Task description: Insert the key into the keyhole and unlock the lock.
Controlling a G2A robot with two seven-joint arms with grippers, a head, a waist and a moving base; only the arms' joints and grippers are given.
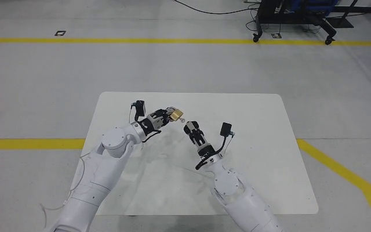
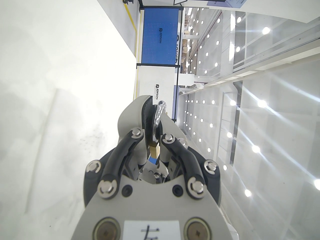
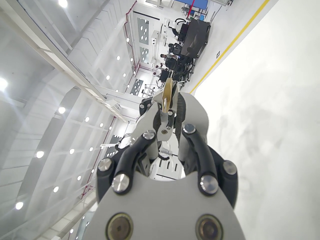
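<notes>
Lock (image 1: 176, 115) clamped in left claw (image 1: 166, 115), over the worktop (image 1: 261, 174) nearer its far edge, key (image 1: 184, 120) sticking out of its keyhole, right claw (image 1: 189, 125) partly open and empty just beside it.

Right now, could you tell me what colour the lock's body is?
The lock is brass-gold, clearest in the top view.

Bright even light, ceiling lamps (image 2: 262, 103) flaring into starbursts, white table (image 3: 275, 126) glaring, edges bowed.

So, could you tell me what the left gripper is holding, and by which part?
The brass padlock, apparently held by its silver shackle, which sits clamped between the fingers of the left gripper.
</notes>
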